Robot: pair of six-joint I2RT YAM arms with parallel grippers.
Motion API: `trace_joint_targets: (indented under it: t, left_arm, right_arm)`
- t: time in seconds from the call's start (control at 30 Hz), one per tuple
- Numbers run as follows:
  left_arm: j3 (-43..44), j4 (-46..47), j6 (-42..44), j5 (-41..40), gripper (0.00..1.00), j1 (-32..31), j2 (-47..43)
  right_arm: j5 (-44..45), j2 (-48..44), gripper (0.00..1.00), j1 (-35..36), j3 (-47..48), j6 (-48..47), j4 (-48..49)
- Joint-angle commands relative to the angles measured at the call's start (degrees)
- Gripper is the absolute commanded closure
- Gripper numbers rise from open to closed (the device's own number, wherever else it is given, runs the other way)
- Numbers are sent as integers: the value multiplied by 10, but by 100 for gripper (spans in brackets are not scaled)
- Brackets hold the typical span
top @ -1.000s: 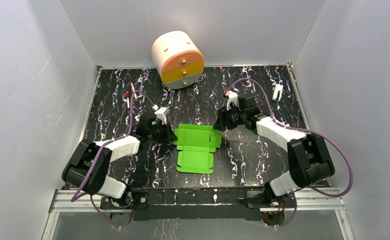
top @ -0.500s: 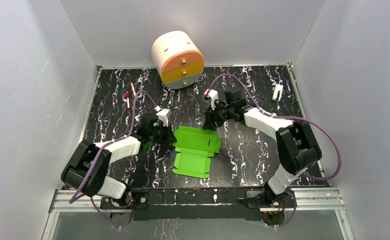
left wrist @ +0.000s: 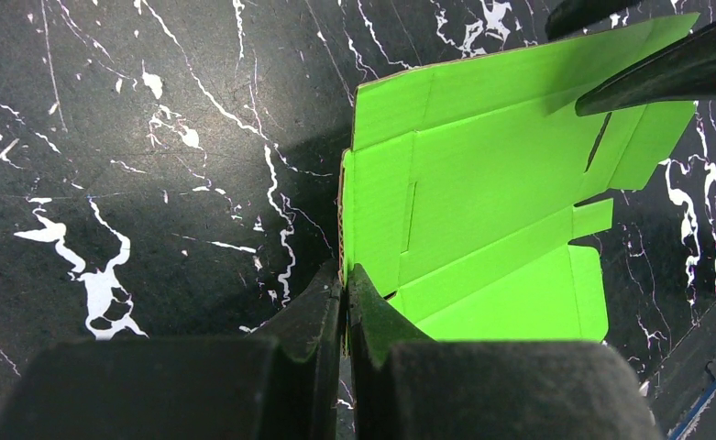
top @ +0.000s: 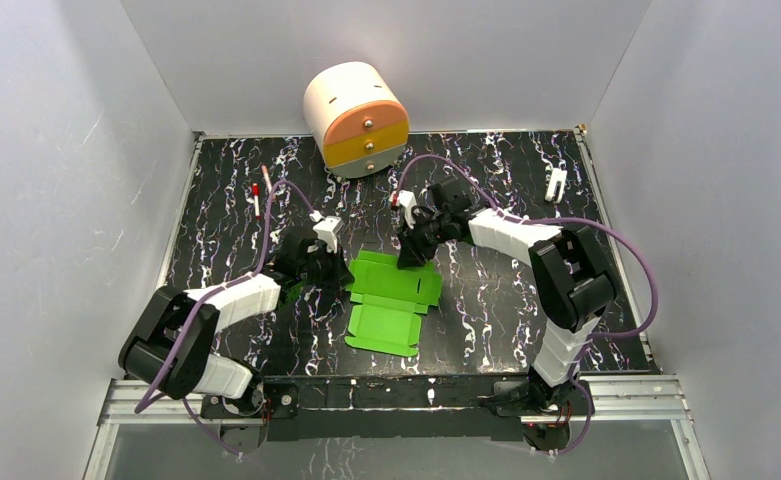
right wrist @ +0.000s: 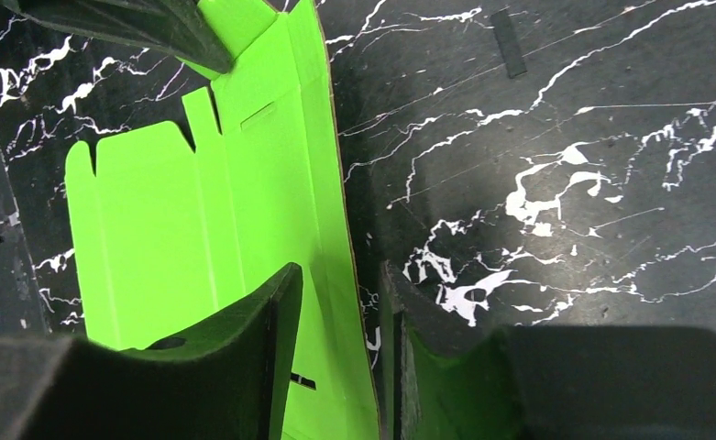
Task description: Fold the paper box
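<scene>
The paper box (top: 391, 295) is a bright green die-cut sheet lying mid-table, its left and far flaps lifted. My left gripper (top: 340, 268) is shut on the sheet's left flap. In the left wrist view the jaws (left wrist: 345, 280) pinch the card's edge, and the paper box (left wrist: 482, 183) spreads out to the right. My right gripper (top: 407, 256) stands over the far edge of the sheet. Seen from the right wrist, the gripper (right wrist: 338, 275) is open, one finger each side of the raised far flap of the paper box (right wrist: 198, 211), with gaps showing.
A cream round drawer unit (top: 356, 118) with orange and yellow drawers stands at the back. Two small pens (top: 257, 195) lie at the back left and a white clip (top: 556, 183) at the back right. White walls enclose three sides of the black marbled table (top: 506, 300).
The right arm has swung left to the sheet's far edge, and its jaws have narrowed around the flap. The sheet has shifted slightly left. The left gripper still pinches its flap.
</scene>
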Motion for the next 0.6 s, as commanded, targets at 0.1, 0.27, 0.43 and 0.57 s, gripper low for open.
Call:
trace_joint_targets:
  t: [0.1, 0.27, 0.43, 0.57]
  left_arm:
    - [6, 4, 12, -10, 100, -2, -32]
    - [4, 12, 3, -31, 93, -2, -40]
    - [16, 34, -40, -74, 76, -2, -62]
    - [34, 31, -56, -96, 68, -2, -87]
  right_arm:
    - [-21, 8, 69, 3, 36, -30, -22]
    - [-22, -4, 92, 5, 35, -47, -30]
    - [9, -26, 99, 11, 33, -65, -29]
    - [30, -37, 100, 12, 35, -79, -35]
